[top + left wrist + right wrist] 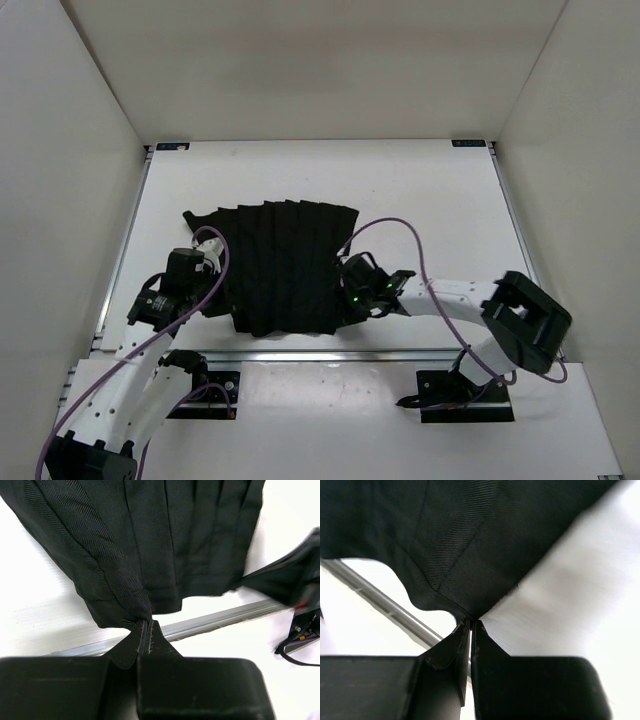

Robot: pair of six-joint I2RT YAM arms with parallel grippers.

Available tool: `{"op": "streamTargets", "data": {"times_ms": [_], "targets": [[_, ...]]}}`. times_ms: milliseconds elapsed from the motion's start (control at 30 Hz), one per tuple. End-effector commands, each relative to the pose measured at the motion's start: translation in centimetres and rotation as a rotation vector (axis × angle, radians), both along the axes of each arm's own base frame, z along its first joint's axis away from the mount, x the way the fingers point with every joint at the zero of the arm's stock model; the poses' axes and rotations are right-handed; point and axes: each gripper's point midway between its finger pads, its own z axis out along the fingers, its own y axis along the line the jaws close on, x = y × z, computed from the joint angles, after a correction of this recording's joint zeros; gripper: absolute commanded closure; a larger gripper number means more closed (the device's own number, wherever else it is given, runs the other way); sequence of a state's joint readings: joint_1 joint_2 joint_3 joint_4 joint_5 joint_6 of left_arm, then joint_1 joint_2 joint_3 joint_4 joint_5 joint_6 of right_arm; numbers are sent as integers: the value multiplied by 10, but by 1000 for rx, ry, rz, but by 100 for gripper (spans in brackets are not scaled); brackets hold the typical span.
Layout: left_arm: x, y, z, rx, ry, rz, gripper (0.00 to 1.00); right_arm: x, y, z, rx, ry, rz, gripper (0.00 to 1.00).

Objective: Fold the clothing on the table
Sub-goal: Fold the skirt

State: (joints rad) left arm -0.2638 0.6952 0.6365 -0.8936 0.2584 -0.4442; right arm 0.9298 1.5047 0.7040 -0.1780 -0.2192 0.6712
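The left claw (145, 626) is pressed together on a bit of the clothing (175, 540). The cloth bunches into a little point right at the tips of its 2 fingers. The right claw (470, 622) is pinching too, with a corner of the same cloth tucked between its tips. So each claw has 1 of the 2 near corners, down at the hem. Just past the left claw's tips, under the hem, a thin metal rail (210, 622) runs along the edge of the surface (420, 190). Past both claws the clothing lies spread out, with long pleats running away from the claws to its far edge. Beyond that the white surface goes on. The cloth looks soft, floppy and light. It will likely sag where nothing holds it, and the pleats may fan open when lifted. It will not break. The 2 near corners look like good places to hold, so the hem can rise evenly and go over toward the far edge. The pinches are small, so a quick pull could slip them off.
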Motion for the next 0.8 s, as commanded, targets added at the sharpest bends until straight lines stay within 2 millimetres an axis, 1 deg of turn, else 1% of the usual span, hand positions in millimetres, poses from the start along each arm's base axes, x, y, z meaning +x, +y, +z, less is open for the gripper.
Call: {"op": "streamTargets", "data": {"times_ms": [0,33,67,100,133,167,200,267,333,367,400,433,467,500,533,567,600,633,667,700,733,767], "targets": [[10,-5,8,-12,-33,-17,100,33,-35,43,31,-137,-50,99],[19,-6,15,-17,-51,-14,100,48,-48,53,40,-150,-98,100],[23,-7,14,-13,-48,-17,100,58,-62,66,50,-179,-130,100],[30,-9,20,-20,-72,-14,100,65,-67,86,87,-220,-143,100],[35,-13,23,-24,-77,-23,100,71,-82,90,69,-228,-166,99],[39,-14,27,-31,-82,-23,100,78,-94,103,77,-248,-191,99],[41,-16,29,-39,-88,-27,100,77,-97,115,109,-266,-184,100],[41,-21,43,-70,-104,-43,100,76,-111,131,116,-284,-184,100],[41,-25,66,-100,-142,-42,100,67,-110,162,192,-340,-150,100],[42,-25,84,-114,-168,-33,100,69,-111,178,215,-369,-157,100],[45,-26,105,-122,-215,-39,100,67,-110,189,243,-395,-145,100],[47,-26,107,-108,-206,-42,100,72,-110,202,258,-424,-155,100],[57,-24,119,-104,-241,-23,100,78,-109,214,277,-469,-145,99],[66,-23,129,-98,-274,-7,100,84,-104,214,284,-482,-125,100],[81,-21,131,-90,-289,8,100,100,-103,213,265,-475,-136,100],[100,-20,141,-102,-312,11,100,116,-102,228,268,-536,-131,100],[120,-26,153,-121,-325,-7,100,136,-97,239,267,-561,-111,99],[132,-26,160,-120,-334,1,100,156,-94,232,230,-547,-125,100],[153,-29,179,-111,-365,6,100,175,-91,266,246,-630,-124,100],[175,-29,204,-99,-415,19,100,196,-86,297,248,-701,-107,100],[185,-27,218,-93,-441,25,100,213,-82,298,222,-710,-120,99],[200,-25,243,-95,-471,38,100,232,-81,329,212,-790,-124,100]]}}
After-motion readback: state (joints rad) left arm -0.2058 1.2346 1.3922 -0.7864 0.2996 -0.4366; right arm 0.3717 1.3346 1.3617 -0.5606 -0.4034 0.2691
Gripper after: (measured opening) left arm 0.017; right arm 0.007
